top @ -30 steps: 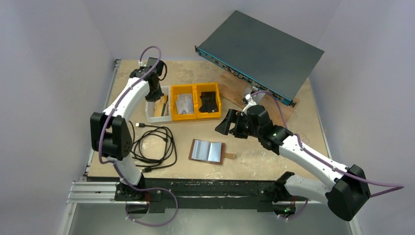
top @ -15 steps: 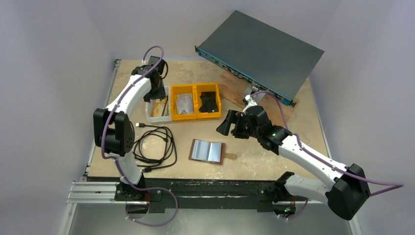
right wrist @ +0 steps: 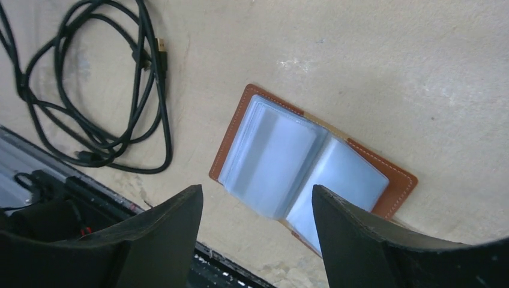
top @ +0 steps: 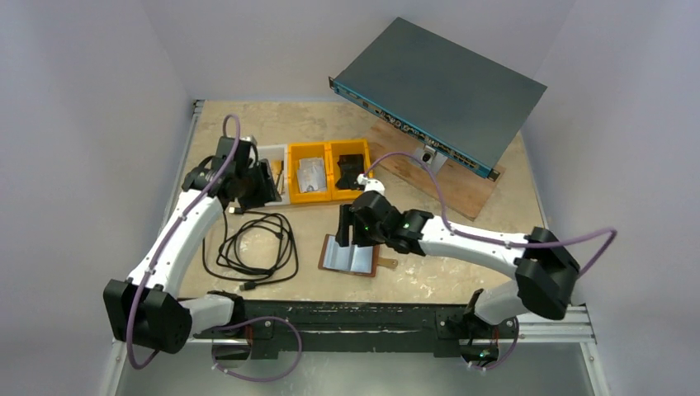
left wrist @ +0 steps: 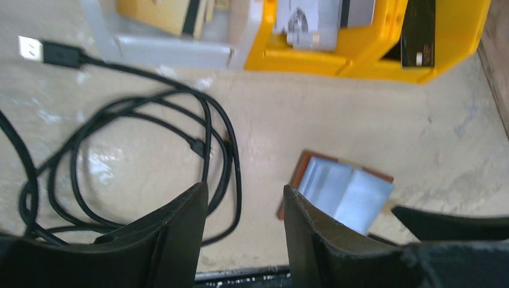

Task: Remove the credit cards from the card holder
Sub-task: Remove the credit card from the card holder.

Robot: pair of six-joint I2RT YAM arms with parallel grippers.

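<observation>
In the top view the card holder (top: 351, 256) lies open and flat on the table (top: 462, 247), close to the near edge and its black rail (top: 330, 313) at 6 o'clock. At its 3 o'clock the right arm reaches in over the tabletop from the right edge. At 9 o'clock a looped black cable (top: 252, 243) lies near it but apart. At 12 o'clock, further back, stand two yellow bins (top: 330, 191) and beside them a white bin (top: 281, 196). A grey box (top: 437, 82) is propped at the far right corner.

The right gripper (top: 348, 235) hangs over the holder's far edge and hides part of it from above. From the right wrist its jaws stand wide apart with nothing between them, and the holder shows below the gap. The left gripper (top: 252, 186) covers much of the white bin. Its jaws are also parted and empty.

The left wrist view cuts the bins off at the top edge. Tan credit cards (left wrist: 159, 9), one with a dark stripe, lie in the white bin. A black object (left wrist: 417, 30) sits in the right-hand yellow bin.

The holder is brown at the rim, with silvery-blue clear pockets inside and a small tab at 3 o'clock. Glare hides whether cards are in the pockets.
</observation>
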